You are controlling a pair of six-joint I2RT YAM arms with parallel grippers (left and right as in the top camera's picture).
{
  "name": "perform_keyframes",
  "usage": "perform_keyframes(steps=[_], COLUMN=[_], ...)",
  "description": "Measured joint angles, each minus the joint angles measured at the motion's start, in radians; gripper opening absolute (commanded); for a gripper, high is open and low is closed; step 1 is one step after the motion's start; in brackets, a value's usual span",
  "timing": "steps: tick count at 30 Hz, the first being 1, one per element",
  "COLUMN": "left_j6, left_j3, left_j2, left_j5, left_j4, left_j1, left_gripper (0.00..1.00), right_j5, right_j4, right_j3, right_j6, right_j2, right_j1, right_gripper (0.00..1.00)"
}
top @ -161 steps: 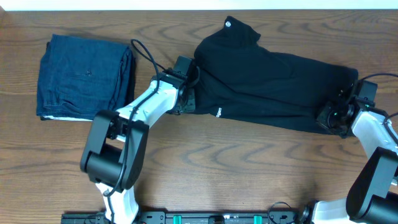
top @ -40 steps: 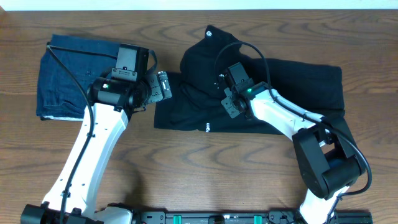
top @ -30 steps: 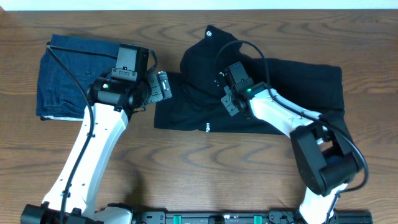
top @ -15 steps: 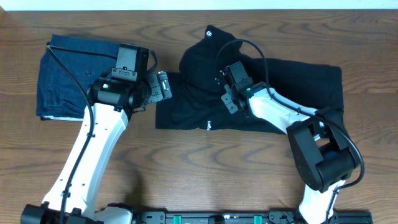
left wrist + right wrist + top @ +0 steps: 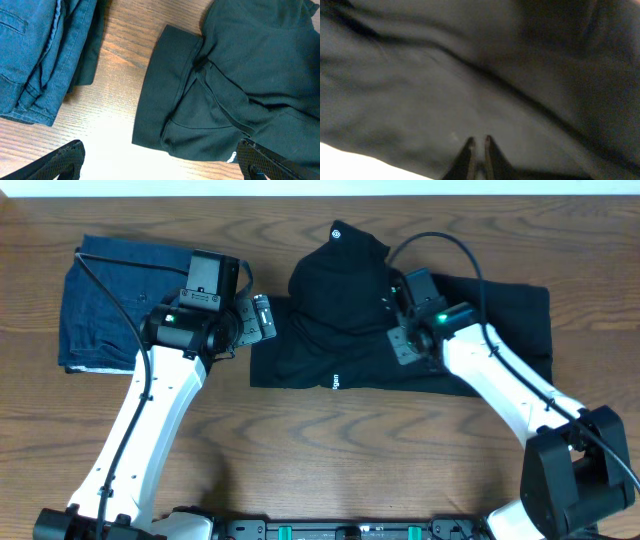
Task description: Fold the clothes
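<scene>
The black T-shirt (image 5: 330, 310) lies crumpled across the back half of the table (image 5: 350, 450), with its neck label (image 5: 336, 232) toward the far edge and its small white logo (image 5: 336, 381) at the near hem. That near hem runs fairly straight, and in front of it there is a broad stretch of bare wood. On my left sits the folded denim garment (image 5: 135, 300), with a strip of wood between it and the shirt's rolled left edge (image 5: 167, 90).

My left gripper (image 5: 262, 318) hangs over that strip with its fingers spread wide, holding nothing. My right gripper (image 5: 477, 142) is over the shirt's middle with its fingers drawn together. (The tips hover above the cloth, but whether they pinch a fold I cannot tell.)
</scene>
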Motion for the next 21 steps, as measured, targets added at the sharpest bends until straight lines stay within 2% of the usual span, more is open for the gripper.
perform_keyframes(steps=[4, 14, 21], left_j6=[0.0, 0.0, 0.0], left_j3=[0.0, 0.0, 0.0], left_j2=[0.0, 0.0, 0.0], left_j5=[0.0, 0.0, 0.0], left_j4=[0.0, 0.0, 0.0], left_j1=[0.0, 0.0, 0.0], left_gripper=[0.98, 0.98, 0.98], right_j5=[0.0, -0.047, -0.044], right_j4=[-0.054, -0.044, -0.026], right_j3=[-0.008, -0.025, -0.026], right_j6=[0.026, 0.064, 0.068], right_j2=[0.026, 0.132, 0.15], right_j1=[-0.064, -0.187, -0.216], right_gripper=[0.01, 0.01, 0.03])
